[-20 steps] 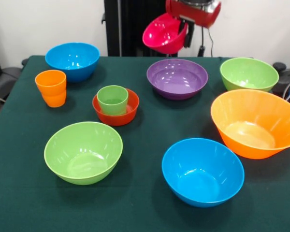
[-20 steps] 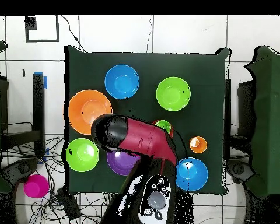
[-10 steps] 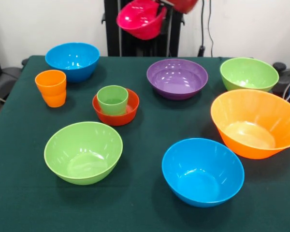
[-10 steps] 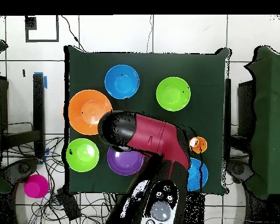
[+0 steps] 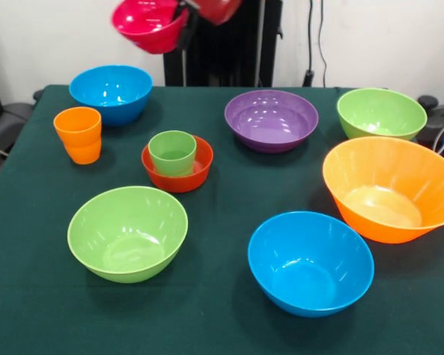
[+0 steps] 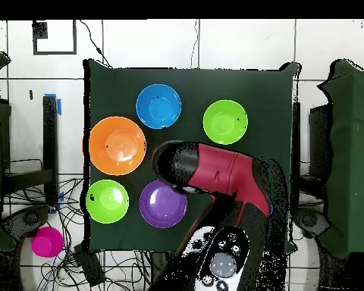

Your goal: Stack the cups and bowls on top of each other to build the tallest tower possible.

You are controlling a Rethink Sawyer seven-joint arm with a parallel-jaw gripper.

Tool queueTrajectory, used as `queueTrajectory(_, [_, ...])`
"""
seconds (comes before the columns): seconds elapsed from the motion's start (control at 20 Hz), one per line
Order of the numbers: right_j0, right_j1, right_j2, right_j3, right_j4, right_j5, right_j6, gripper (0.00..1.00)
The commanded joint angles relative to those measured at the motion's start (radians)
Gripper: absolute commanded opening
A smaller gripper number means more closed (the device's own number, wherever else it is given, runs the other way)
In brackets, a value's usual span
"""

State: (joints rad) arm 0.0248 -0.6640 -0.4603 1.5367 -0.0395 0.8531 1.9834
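My gripper [image 5: 183,15] is shut on the rim of a pink bowl [image 5: 149,26], held high above the middle of the table. A light green cup [image 5: 172,152] stands inside a small red-orange bowl [image 5: 179,171]. Left of them stands an orange cup [image 5: 78,134]. Also on the table are a purple bowl [image 5: 271,120], two lime green bowls [image 5: 127,233] [image 5: 381,112], a near blue bowl [image 5: 311,262] and a very large orange bowl [image 5: 388,188]. No tower stands. In the overhead view the red arm [image 6: 215,170] hides the gripper, both cups and the bowls beneath it.
The table wears a dark green cloth [image 5: 222,192]. A black column [image 5: 229,44] rises behind its far edge. In the overhead view a pink round thing [image 6: 46,242] lies off the table among cables.
The gripper has carried the pink bowl leftward and a little higher in the front view. In the overhead view the arm has swung right, uncovering the purple bowl and covering the cups.
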Motion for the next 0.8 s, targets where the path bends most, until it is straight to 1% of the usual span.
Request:
queueTrajectory(0.05, [-0.018,0.175,-0.003,-0.077,-0.089,-0.108,0.183,0.00])
queueTrajectory(0.2, [-0.028,0.211,0.011,-0.038,-0.029,-0.144,0.238,0.00])
queueTrajectory(0.5, [-0.040,0.244,0.064,0.051,0.072,-0.292,0.300,0.00])
queueTrajectory(0.7, [-0.015,0.247,0.081,0.103,0.143,-0.355,0.349,0.00])
queueTrajectory(0.8, [-0.004,0.249,0.089,0.120,0.171,-0.362,0.361,0.00])
